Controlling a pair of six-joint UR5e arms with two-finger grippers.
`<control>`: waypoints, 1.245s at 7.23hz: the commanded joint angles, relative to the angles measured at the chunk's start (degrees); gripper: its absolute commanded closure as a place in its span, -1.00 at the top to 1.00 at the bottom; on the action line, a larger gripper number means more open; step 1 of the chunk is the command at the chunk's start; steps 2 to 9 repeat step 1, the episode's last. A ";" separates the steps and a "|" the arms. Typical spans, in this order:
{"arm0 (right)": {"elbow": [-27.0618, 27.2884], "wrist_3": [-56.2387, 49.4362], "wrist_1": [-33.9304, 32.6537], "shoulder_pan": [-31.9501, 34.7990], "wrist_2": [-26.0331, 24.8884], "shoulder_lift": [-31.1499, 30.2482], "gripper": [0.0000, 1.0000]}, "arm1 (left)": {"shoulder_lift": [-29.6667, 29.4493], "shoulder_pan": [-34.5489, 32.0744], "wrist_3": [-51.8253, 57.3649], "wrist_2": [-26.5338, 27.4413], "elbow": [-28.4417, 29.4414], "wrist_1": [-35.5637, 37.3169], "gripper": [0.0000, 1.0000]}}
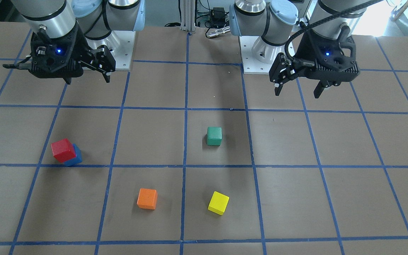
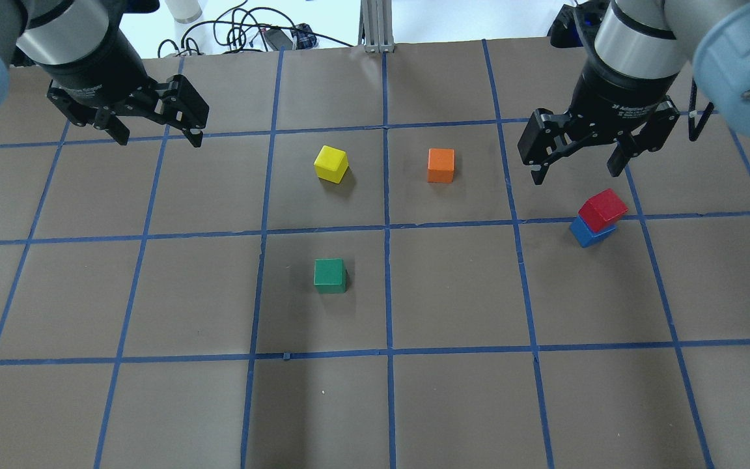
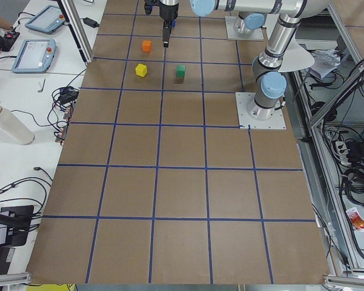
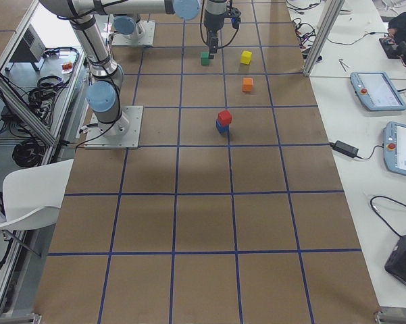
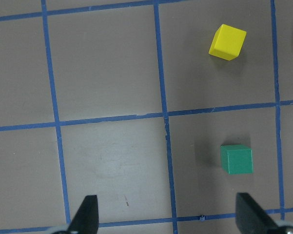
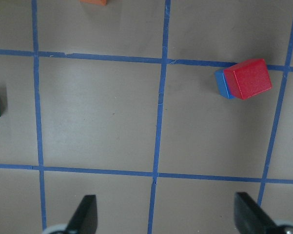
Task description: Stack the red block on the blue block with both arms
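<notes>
Your right claw (image 2: 575, 172) hangs spread wide and holds nothing, with its fingers raised off the tabletop (image 2: 453, 391). Near it, but apart from it, you'll find the red block (image 2: 603, 210) sitting on top of the blue block (image 2: 584, 232). The pair stands beside a blue tape line on the robot's right side. The red block is twisted a little against the blue one and shifted, so in the right wrist view only a strip of blue peeks out along one edge. From these angles you can't quite tell whether the red block lies perfectly flat.

Your left claw (image 2: 157, 130) is likewise spread wide and holds nothing. It hovers over the far left of the tabletop, well apart from the stack.

Between the two arms, the yellow block (image 2: 331, 163) and the orange block (image 2: 441, 165) sit on either side of the centre tape line. The green block (image 2: 330, 275) is nearer the robot, below the yellow one in the overhead view.
</notes>
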 commanded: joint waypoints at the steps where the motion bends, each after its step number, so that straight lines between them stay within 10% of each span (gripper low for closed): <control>1: 0.15 0.02 -0.15 -0.40 -0.02 0.03 1.00 | 0.24 0.00 0.33 0.00 -0.32 -0.08 1.00; 9: 0.15 0.02 -0.15 -0.40 -0.02 0.03 1.00 | 0.24 0.00 0.33 0.00 -0.32 -0.08 1.00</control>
